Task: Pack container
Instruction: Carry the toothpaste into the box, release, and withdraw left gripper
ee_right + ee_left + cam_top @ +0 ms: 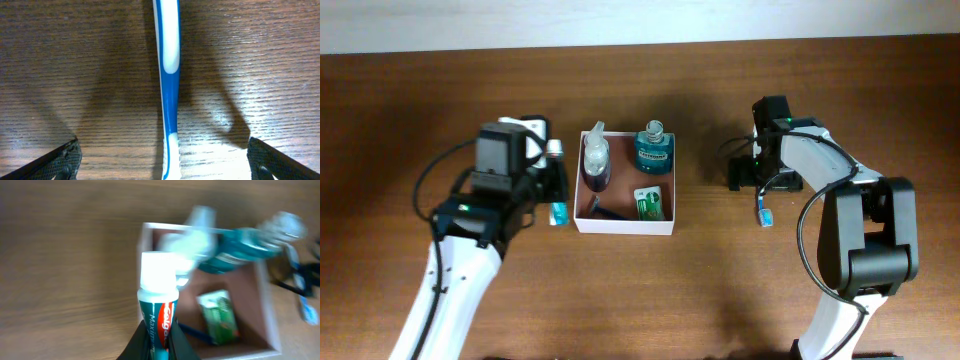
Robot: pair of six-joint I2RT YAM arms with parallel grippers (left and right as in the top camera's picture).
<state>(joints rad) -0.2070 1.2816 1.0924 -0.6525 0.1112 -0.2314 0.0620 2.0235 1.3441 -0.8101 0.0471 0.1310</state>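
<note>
Clamped tight, the left gripper [157, 336] has its two black fingers pressed against the sides of a toothpaste tube [159, 307]. The tube is soft plastic, teal with a red band, and ends in a smooth white cylindrical cap pointing away from the wrist. White lettering along the band reads "Colgate", with "Maxim" beside it before the finger cuts it off. From overhead, this gripper and tube sit just beside the left wall of the container [623, 227], outside it.

The container is a shallow square cardboard box, matte white on its outer walls and reddish-brown inside, standing mid-table between the two arms. Inside it, a teal mouthwash bottle [653, 150] with a clear cap lies in the far right corner. A clear rounded bottle [595, 165] holding dark purplish liquid lies along the left wall. A small green rectangular packet [650, 203] rests near the front right; its print is too small to read. A slim dark blue item [610, 212] lies at the front left.

Spread wide, the right gripper [163, 150] shows textured black fingertips at either lower corner of its wrist view. Between them lies a toothbrush [169, 75], its glossy blue handle carrying a white inlay. It rests flat on the table [420, 80], which is dark brown wood with fine grain, well right of the box.
</note>
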